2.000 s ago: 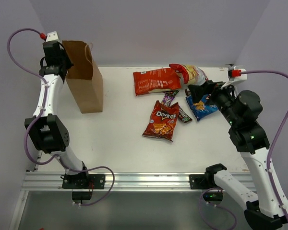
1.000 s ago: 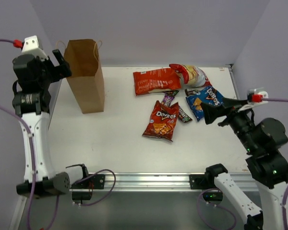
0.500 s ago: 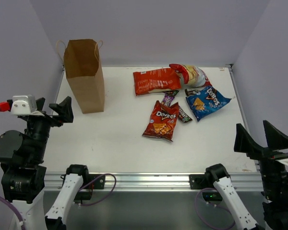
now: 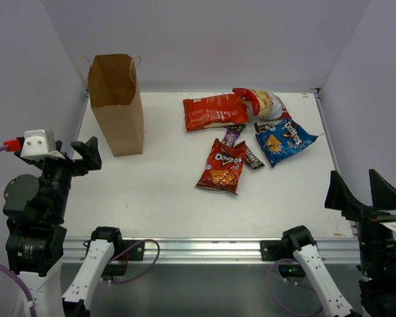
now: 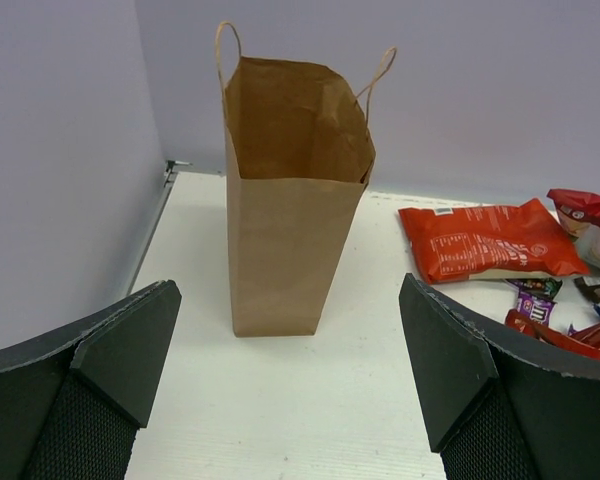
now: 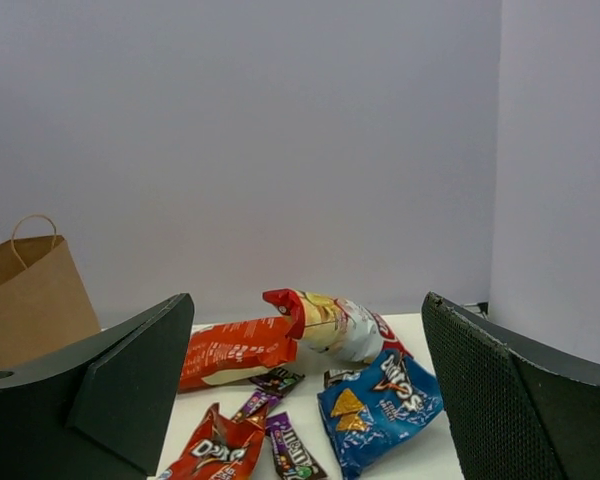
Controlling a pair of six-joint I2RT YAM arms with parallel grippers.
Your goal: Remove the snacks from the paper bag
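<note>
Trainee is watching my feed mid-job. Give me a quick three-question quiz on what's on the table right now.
1. True or false: the tall brown kraft paper bag lies flat on its side.
2. Which packet sits farthest right in the top view? A) crinkly blue Doritos bag B) red Doritos bag C) flat red chip bag
3. What are the left end effector and right end effector holding?

Key: 1. False, it stands upright with its mouth open. 2. A. 3. Nothing. Both are open and away from the snacks.
</note>
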